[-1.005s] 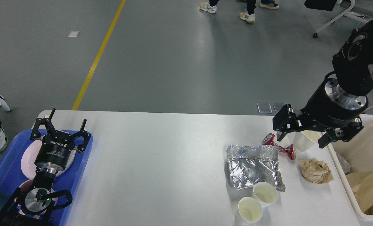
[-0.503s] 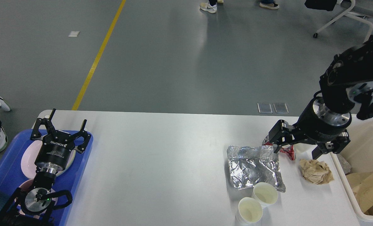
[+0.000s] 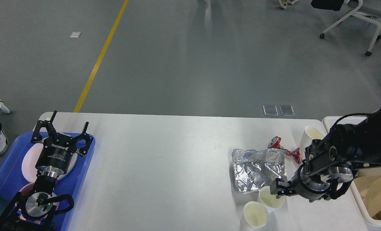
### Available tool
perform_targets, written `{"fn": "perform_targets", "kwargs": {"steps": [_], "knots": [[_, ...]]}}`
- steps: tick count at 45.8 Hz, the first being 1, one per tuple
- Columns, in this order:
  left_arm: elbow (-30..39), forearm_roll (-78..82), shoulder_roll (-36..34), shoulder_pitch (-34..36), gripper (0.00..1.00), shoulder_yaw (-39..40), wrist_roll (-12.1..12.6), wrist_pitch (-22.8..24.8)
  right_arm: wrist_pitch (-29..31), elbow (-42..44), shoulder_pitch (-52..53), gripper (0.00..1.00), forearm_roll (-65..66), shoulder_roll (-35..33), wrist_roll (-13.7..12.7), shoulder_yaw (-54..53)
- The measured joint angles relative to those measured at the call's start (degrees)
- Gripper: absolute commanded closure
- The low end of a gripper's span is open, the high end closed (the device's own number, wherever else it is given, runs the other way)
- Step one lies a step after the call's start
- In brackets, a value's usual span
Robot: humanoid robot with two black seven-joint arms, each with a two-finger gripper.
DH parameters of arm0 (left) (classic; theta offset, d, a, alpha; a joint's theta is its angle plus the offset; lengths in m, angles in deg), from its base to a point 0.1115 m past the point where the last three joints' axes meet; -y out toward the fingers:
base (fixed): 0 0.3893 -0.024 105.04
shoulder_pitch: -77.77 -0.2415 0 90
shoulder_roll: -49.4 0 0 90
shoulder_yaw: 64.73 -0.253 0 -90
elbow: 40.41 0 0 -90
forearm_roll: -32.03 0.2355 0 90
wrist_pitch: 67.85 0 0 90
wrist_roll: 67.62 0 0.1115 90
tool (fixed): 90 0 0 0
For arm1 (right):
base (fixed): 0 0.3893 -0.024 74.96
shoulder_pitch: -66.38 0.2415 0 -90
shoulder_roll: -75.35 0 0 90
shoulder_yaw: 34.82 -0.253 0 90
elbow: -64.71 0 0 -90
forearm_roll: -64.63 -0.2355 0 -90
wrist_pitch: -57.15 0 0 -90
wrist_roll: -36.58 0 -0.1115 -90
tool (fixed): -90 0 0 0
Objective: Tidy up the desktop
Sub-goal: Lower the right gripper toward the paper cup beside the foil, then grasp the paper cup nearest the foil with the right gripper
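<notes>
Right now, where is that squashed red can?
In the head view, the crushed red can lies on the right side of the desktop, just behind the foil wrapper and left of a paper cup.

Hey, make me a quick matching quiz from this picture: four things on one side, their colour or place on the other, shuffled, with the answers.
Things:
1. crushed can
2. foil wrapper
3. tray
4. left tool

Descriptions:
A. blue, at the desktop's left end
B. red, lying behind the foil
C. black, open above the plates
D. silver and crumpled, beside two paper cups

Pairs: 1-B, 2-D, 3-A, 4-C
</notes>
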Motion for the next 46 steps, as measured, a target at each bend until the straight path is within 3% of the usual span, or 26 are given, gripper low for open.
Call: {"fn": "perform_targets", "kwargs": {"steps": [12, 15, 17, 22, 25, 27, 33, 46], "knots": [[0.0, 0.0, 0.02, 0.0, 0.04, 0.0, 0.0, 0.0, -1.6, 7.85, -7.77, 0.03, -1.57, 0.23, -0.01, -2.18], [0.0, 0.0, 0.02, 0.0, 0.04, 0.0, 0.0, 0.0, -1.59, 8.63, -9.05, 0.09, -1.61, 0.27, -0.01, -2.59], [0.0, 0.0, 0.02, 0.0, 0.04, 0.0, 0.0, 0.0, -1.59, 8.8, -9.53, 0.21, -1.65, 0.27, -0.03, -2.83], [0.0, 0.0, 0.02, 0.0, 0.04, 0.0, 0.0, 0.0, -1.59, 8.93, -10.22, 0.71, -2.57, 0.22, -0.08, -3.53], [0.0, 0.0, 0.02, 0.0, 0.04, 0.0, 0.0, 0.0, -1.59, 8.95, -10.33, 0.91, -4.59, 0.14, -0.09, -3.71], [0.0, 0.0, 0.02, 0.0, 0.04, 0.0, 0.0, 0.0, -1.59, 8.95, -10.36, 0.99, -6.43, 0.09, -0.11, -3.77], [0.0, 0.0, 0.02, 0.0, 0.04, 0.0, 0.0, 0.0, -1.84, 9.12, -10.39, 1.0, -14.96, -0.08, -0.18, -3.75], [0.0, 0.0, 0.02, 0.0, 0.04, 0.0, 0.0, 0.0, -3.56, 9.29, -10.24, 1.0, -17.25, -0.25, -0.26, -3.63]]}}
